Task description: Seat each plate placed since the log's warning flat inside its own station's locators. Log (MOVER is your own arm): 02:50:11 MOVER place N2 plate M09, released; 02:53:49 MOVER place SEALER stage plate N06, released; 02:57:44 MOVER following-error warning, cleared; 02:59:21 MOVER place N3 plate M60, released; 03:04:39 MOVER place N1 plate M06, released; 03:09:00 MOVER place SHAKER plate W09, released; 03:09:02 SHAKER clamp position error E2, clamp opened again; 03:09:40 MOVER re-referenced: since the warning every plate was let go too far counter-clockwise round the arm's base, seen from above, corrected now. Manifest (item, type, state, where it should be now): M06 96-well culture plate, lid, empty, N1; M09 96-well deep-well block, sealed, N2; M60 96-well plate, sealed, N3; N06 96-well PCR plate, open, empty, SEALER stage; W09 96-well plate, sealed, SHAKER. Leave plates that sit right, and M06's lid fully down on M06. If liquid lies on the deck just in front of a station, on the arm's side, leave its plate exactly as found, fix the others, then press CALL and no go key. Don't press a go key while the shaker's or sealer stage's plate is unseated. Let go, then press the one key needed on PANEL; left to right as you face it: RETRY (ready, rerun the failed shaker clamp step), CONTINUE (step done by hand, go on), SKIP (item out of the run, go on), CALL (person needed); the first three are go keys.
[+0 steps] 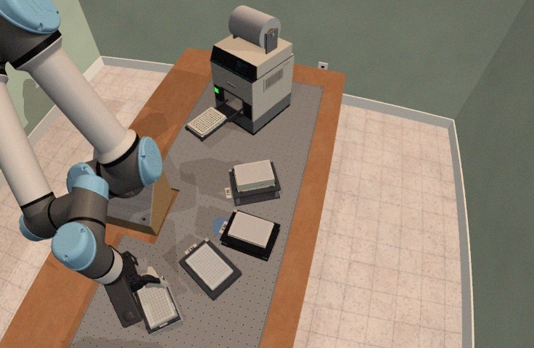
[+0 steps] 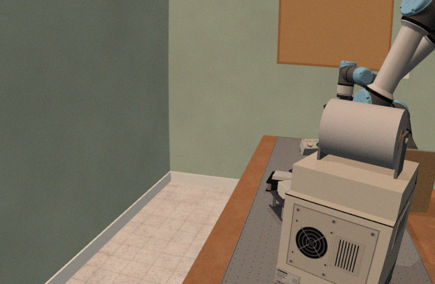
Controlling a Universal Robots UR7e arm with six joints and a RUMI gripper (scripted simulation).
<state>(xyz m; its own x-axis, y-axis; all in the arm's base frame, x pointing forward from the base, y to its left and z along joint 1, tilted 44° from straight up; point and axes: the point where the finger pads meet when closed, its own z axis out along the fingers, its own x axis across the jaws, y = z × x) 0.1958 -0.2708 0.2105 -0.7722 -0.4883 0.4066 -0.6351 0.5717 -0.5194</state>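
Fingers spread and holding nothing, our gripper (image 1: 152, 275) hangs at the near end of the shaker plate (image 1: 157, 305), which we judge lies skewed on its shaker (image 1: 174, 322) and needs squaring. We count five plates: this one, three on nests (image 1: 210, 267) (image 1: 249, 228) (image 1: 253, 175), one on the sealer (image 1: 251, 77) stage (image 1: 206, 121). A blue puddle (image 1: 218, 225) fronts the middle nest, so that plate stays.
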